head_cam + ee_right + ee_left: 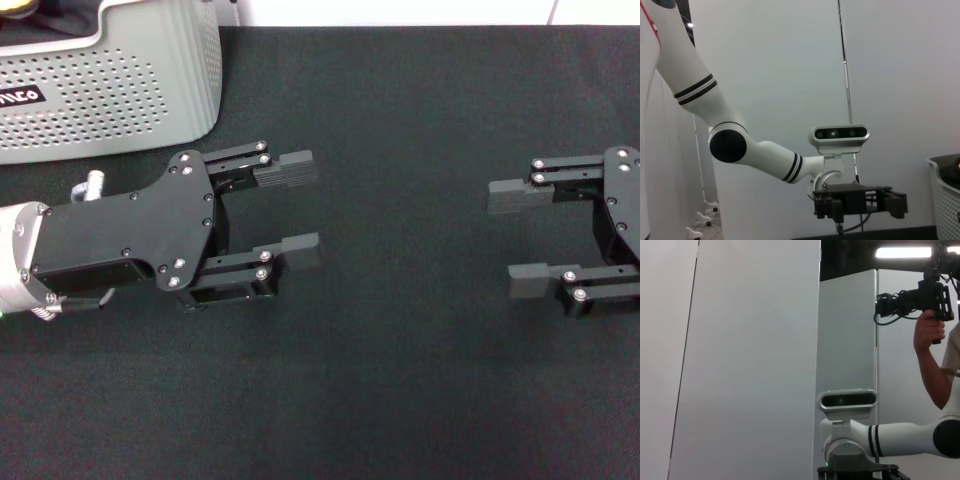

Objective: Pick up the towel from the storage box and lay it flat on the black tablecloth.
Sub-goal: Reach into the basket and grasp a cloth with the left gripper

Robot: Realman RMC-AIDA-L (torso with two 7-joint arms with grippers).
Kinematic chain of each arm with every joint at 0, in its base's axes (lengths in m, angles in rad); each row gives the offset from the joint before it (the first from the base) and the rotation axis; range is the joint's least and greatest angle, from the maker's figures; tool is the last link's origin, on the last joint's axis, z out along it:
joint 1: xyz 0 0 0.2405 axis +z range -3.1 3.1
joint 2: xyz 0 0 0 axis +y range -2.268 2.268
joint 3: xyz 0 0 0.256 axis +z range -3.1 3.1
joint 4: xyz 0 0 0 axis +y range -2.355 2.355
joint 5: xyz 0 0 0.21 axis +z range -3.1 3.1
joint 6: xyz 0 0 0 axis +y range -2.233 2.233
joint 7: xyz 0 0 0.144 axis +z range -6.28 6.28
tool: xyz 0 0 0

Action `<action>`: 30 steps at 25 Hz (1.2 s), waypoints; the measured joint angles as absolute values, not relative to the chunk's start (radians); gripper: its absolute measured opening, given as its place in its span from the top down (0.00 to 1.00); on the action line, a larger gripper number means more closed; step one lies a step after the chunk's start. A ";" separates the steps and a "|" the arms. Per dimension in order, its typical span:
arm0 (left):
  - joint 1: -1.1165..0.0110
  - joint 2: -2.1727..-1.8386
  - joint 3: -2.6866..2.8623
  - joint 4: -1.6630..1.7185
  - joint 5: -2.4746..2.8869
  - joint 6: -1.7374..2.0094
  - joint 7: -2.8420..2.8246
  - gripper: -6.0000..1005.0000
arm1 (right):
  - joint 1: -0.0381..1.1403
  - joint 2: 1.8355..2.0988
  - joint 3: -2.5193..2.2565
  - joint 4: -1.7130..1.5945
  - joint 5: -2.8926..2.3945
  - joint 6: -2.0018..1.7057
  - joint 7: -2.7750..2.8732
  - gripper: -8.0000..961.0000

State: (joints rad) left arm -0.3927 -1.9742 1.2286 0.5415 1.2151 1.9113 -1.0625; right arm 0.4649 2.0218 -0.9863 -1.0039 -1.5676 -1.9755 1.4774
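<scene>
Both arms are held well above the desk, which is covered edge to edge by the large matte black tablecloth (pixel 400 380). The left tool (pixel 290 212) sits just beside the light grey perforated plastic storage box (pixel 120 90), its two black fingers spread wide with nothing between them. The right tool (pixel 520 240) waits well apart on the other side, fingers likewise spread and empty, pointing inward so the two face each other across a bare stretch of cloth. That looks to me like a ready stance: the left arm is the nearer one to the box and is probably the one meant to reach in, while the right stays clear of the spot where the cloth should end up.

The yellow-orange terry towel (pixel 20 8) shows only as a small sliver at the box's top rim, at the very corner of the head view, so it seems to lie inside the box, untouched. Nothing of the task has been done yet, by my reckoning.

The tablecloth lies smooth, without folds I can make out. Around the rig stand plain pale wall panels (pixel 740 360). From the left wrist view, a person's hand (pixel 929 332) holds up a black camera rig (pixel 920 295) near a bright ceiling lamp (pixel 902 252). From the right wrist view, the box's dotted side shows at the edge.
</scene>
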 joint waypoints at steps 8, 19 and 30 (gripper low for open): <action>-0.389 -1.975 1.215 0.540 1.215 1.904 -1.061 0.33 | 0.466 2.022 -0.988 -0.999 -1.568 -1.968 1.470 0.34; -0.305 -2.032 0.705 0.495 1.211 1.665 -1.031 0.33 | 0.463 2.018 -0.985 -0.999 -1.568 -1.956 1.467 0.34; -0.245 -2.056 0.466 0.470 1.188 1.521 -1.004 0.33 | 0.461 2.015 -0.984 -0.999 -1.568 -1.953 1.456 0.34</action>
